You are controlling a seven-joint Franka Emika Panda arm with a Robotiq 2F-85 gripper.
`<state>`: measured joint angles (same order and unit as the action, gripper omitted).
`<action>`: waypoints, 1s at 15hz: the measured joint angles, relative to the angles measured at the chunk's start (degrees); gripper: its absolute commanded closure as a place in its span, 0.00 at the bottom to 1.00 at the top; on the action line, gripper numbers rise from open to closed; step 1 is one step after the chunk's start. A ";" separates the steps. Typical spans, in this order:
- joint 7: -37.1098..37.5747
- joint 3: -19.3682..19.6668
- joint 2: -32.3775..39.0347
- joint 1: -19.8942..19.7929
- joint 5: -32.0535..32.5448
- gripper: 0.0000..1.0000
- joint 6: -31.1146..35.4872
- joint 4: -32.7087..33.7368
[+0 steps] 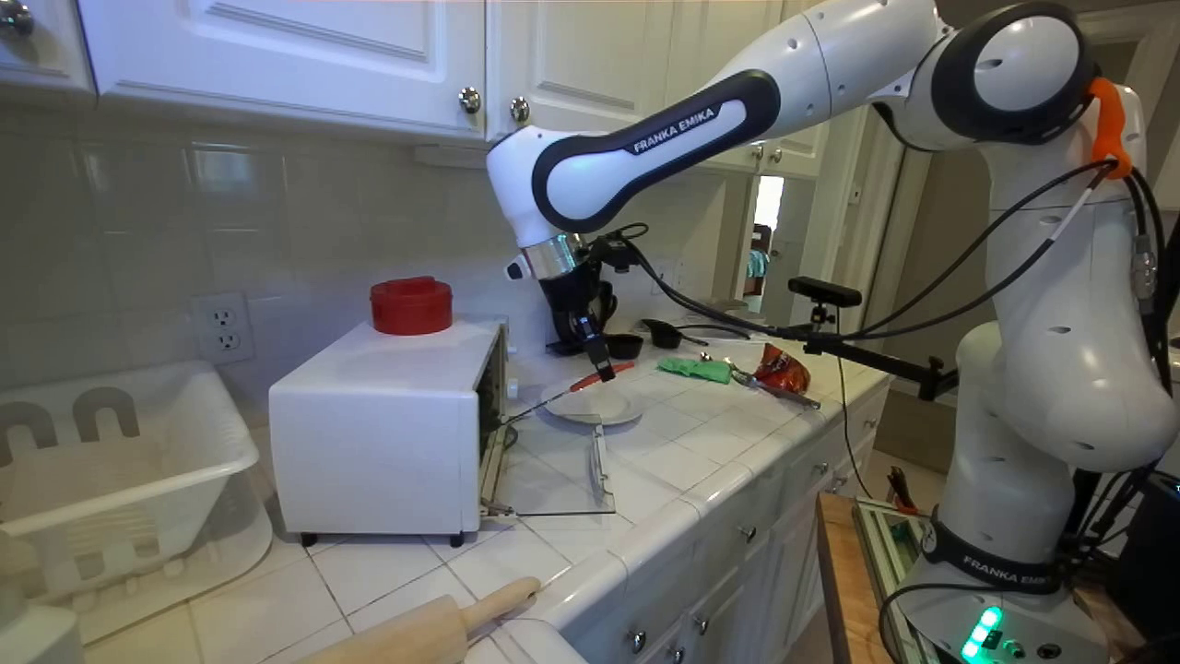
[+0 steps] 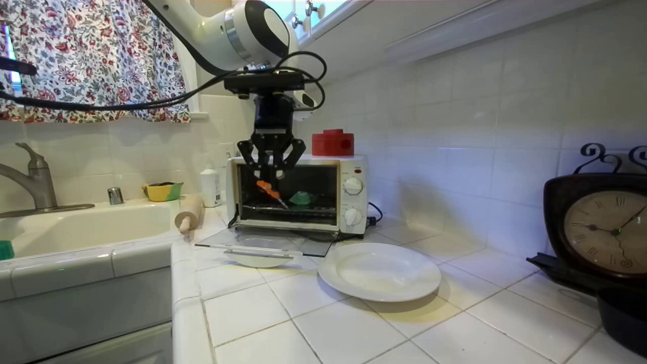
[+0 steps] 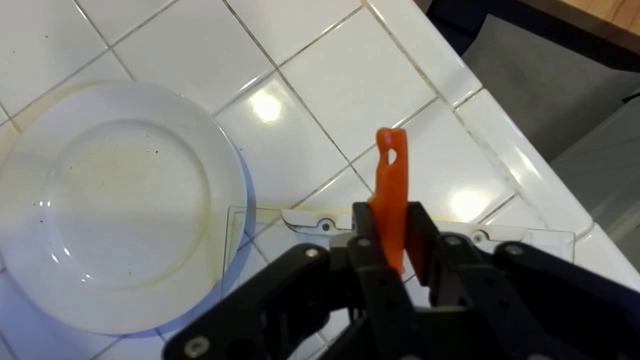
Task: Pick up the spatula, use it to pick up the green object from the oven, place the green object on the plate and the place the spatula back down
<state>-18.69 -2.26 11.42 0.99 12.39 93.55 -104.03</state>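
In an exterior view, the oven (image 1: 378, 443) hides the far end of the spatula (image 1: 581, 384); whether it touches the green object (image 2: 301, 198) is too dim to tell. The wrist view's left edge clips the plate (image 3: 125, 200); an exterior view cuts off the clock (image 2: 604, 232).

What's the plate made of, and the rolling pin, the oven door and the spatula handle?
The plate looks like glazed ceramic: white, with shiny glints. The rolling pin seems to be wood: pale tan, dull finish. The oven door is probably clear glass, since tiles show through it. The spatula handle looks plastic, maybe rubber: smooth, plain orange.
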 measured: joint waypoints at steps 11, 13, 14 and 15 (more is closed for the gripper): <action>0.00 0.02 -0.53 -0.04 0.00 0.95 -1.65 -0.20; 0.00 0.02 -1.02 -0.04 0.00 0.95 -2.38 -0.37; 0.00 0.02 -1.25 -0.04 0.03 0.95 -2.66 -0.41; 0.00 0.02 -1.41 -0.04 0.04 0.95 -2.91 -0.42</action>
<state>-18.69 -2.24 10.02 0.96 12.43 90.63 -104.45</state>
